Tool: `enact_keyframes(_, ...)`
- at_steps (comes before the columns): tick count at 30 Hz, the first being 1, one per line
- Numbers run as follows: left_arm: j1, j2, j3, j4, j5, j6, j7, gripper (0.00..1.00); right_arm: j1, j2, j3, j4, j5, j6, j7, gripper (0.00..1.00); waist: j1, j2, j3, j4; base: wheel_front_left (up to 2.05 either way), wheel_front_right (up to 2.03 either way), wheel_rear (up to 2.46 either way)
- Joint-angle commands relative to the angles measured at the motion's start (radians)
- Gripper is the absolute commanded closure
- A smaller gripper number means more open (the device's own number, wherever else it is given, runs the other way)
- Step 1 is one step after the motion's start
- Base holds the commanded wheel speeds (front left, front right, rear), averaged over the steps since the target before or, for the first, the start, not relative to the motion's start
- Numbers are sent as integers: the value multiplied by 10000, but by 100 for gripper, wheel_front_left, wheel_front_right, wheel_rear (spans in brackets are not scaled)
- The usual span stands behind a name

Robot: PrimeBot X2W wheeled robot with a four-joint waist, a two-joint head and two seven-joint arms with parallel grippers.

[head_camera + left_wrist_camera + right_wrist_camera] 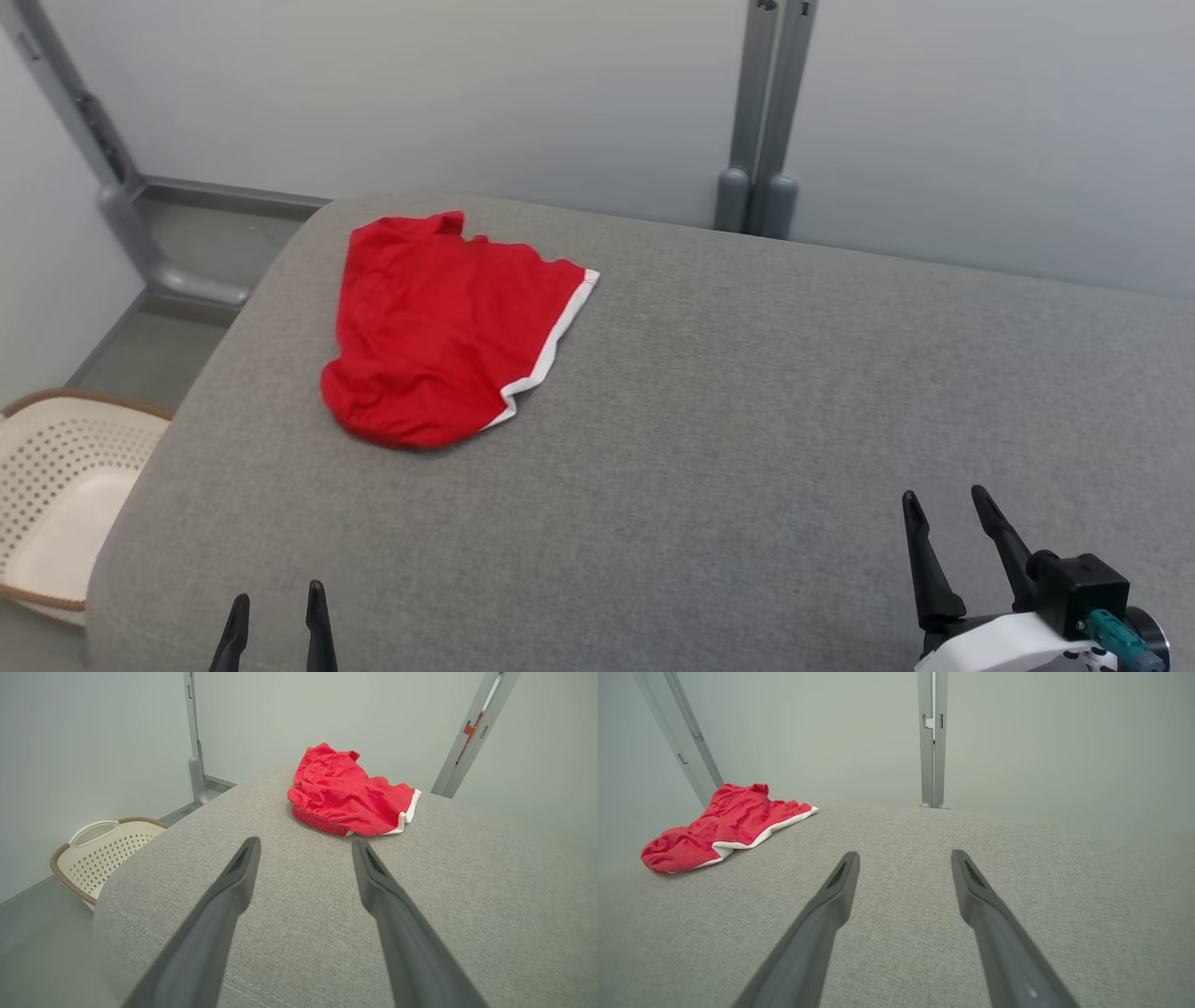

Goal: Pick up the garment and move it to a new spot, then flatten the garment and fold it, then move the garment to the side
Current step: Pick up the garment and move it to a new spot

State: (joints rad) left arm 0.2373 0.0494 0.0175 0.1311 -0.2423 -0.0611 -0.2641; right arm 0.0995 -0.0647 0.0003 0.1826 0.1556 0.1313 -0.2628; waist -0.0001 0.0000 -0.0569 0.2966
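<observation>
Red garment (pixel 439 327) lies crumpled at 11 o'clock on our grey bench (pixel 747 420), untouched. Our left gripper (pixel 278 594) at 7 and right gripper (pixel 943 495) at 5 hover spread wide, empty; we judge them readied for pickup.

Bright, even, diffuse light. Faint soft shadow along garment (pixel 439 327) near edge. Head view sharp. Wrist views wide-angle: wall post (pixel 469 749) leans toward frame edge.
</observation>
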Motion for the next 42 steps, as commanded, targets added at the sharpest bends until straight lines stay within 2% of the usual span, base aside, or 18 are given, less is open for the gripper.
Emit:
enact_keyframes(1,129,23,15,-53,-12,31,1,0,-31,8,24,46,18,-10,-25,0,1,0,-5,1033,0,0,0)
enact_keyframes(6,-28,23,33,-136,-90,46,1,0,49,-65,72,62,36,-10,-25,0,1,0,143,941,0,0,0)
enact_keyframes(10,-868,16,-405,156,26,-302,-1,0,7,-201,-65,-33,21,-10,-25,0,1,0,639,787,0,0,0)
enact_keyframes(13,-2191,85,-1038,1102,-59,-547,16,0,-532,-527,12,-202,-88,-10,-25,0,1,0,1537,527,0,0,0)
enact_keyframes(16,-3887,103,-1360,2073,-367,-626,479,0,-1087,-911,124,-365,-115,-10,-25,0,1,0,2624,206,0,0,0)
enact_keyframes(21,-6768,187,-2018,4309,-918,-691,2324,0,-1983,-1437,166,-490,-38,-10,-26,0,1,0,4150,-325,0,0,0)
enact_keyframes(25,-8347,386,-2452,5941,-1544,-698,3126,0,-2419,-1627,466,-393,34,-10,-27,0,1,0,4747,-787,0,0,0)
enact_keyframes(30,-9262,651,-2625,7828,-1875,-700,3518,0,-2731,-1523,512,-327,140,-10,-26,0,1,0,4784,-1254,0,0,0)
enact_keyframes(31,-9326,638,-2609,8205,-2049,-701,3775,100,-2740,-1473,492,-308,162,-10,-26,0,1,0,4702,-1317,0,0,0)
enact_keyframes(33,-9286,651,-2954,8637,-2220,-705,4260,100,-2647,-1406,503,-220,155,-10,-26,0,1,0,4463,-1404,0,0,0)
enact_keyframes(36,-9167,761,-3249,8521,-2400,-721,4265,100,-2380,-1222,546,-31,213,-10,-27,0,1,0,3980,-1475,0,0,0)
enact_keyframes(40,-8818,737,-3925,7209,-3019,-740,4317,100,-1967,-971,513,165,366,-10,-27,0,1,0,3160,-1522,0,0,0)
enact_keyframes(42,-8657,1062,-4156,6219,-3437,-713,4476,100,-1805,-825,511,191,394,-10,-26,0,1,0,2849,-1584,0,0,0)
